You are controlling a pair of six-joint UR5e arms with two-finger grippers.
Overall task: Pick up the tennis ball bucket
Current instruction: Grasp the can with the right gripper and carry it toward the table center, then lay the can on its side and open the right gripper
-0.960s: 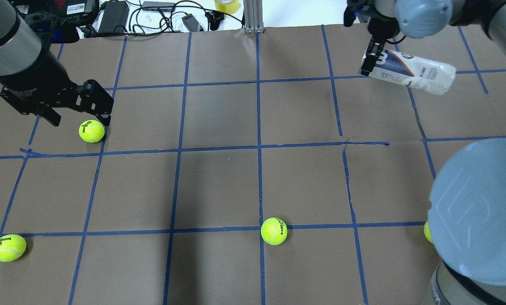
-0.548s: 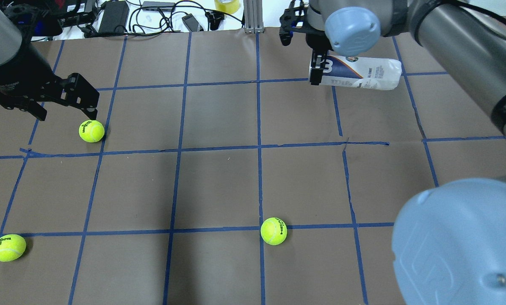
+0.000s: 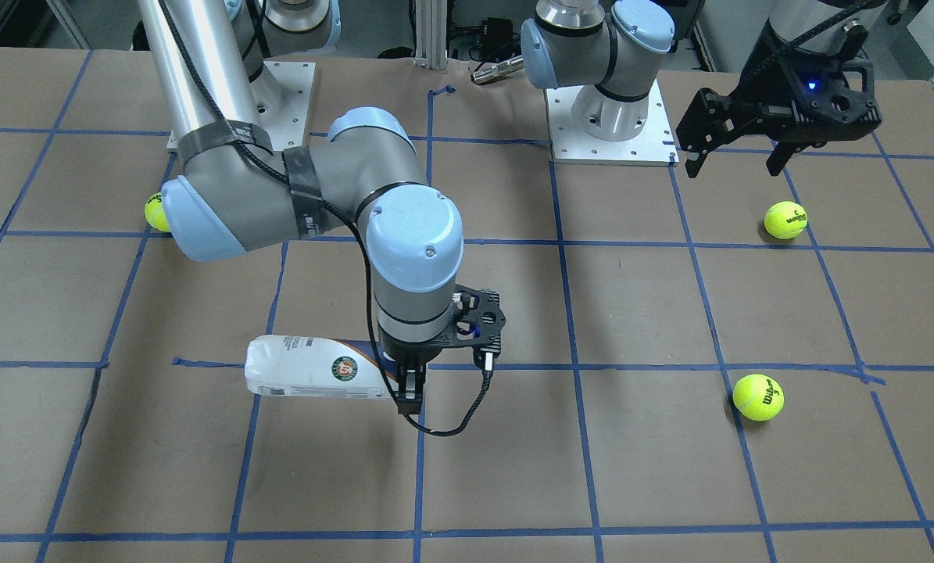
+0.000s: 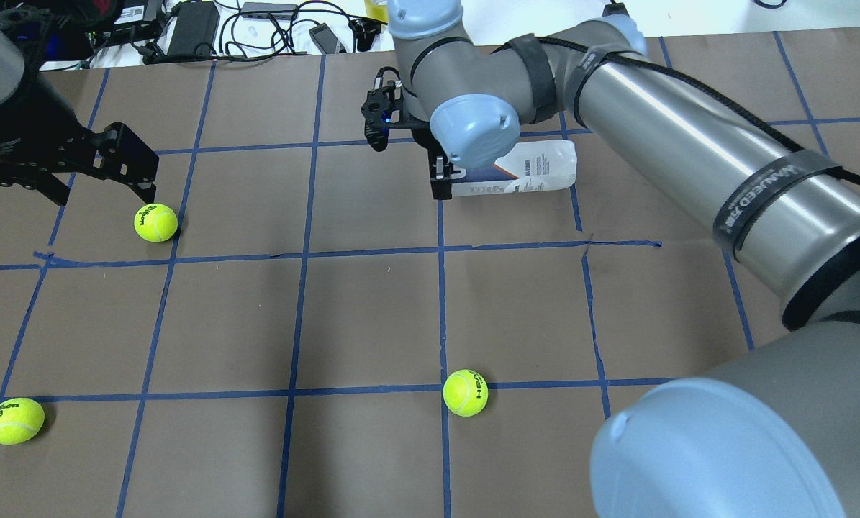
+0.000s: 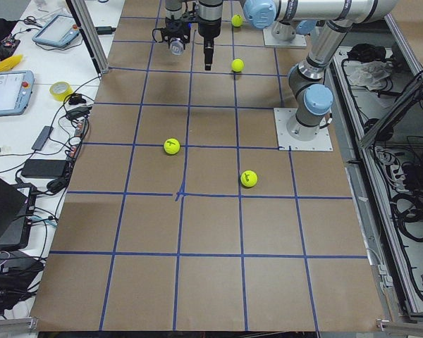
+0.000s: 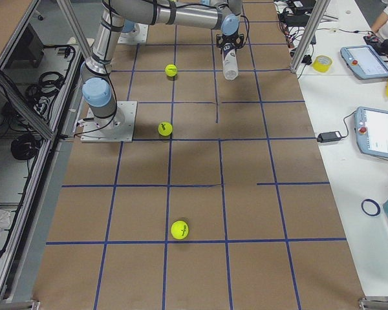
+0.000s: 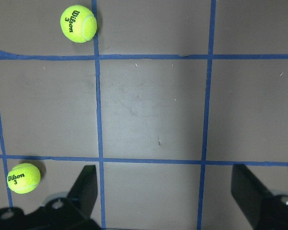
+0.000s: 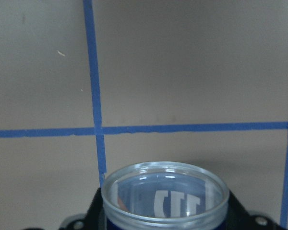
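Note:
The tennis ball bucket (image 4: 523,169) is a clear tube with a white and navy label. It is held level above the table near the far middle. My right gripper (image 4: 442,180) is shut on its open end. It also shows in the front view (image 3: 310,377), with the right gripper (image 3: 409,395) at its right end. The right wrist view shows its clear rim (image 8: 165,191) between the fingers. My left gripper (image 4: 104,194) is open and empty above the far left, just beyond a tennis ball (image 4: 155,222).
Other tennis balls lie at the near left (image 4: 15,420) and near middle (image 4: 465,392), and one (image 3: 154,211) lies by the right arm's base. Cables and devices (image 4: 257,25) lie past the table's far edge. The right arm's long link (image 4: 689,144) spans the right half.
My right arm has swung left, carrying the bucket from the far right to the far middle. My left gripper has drawn back a little to the left, still open.

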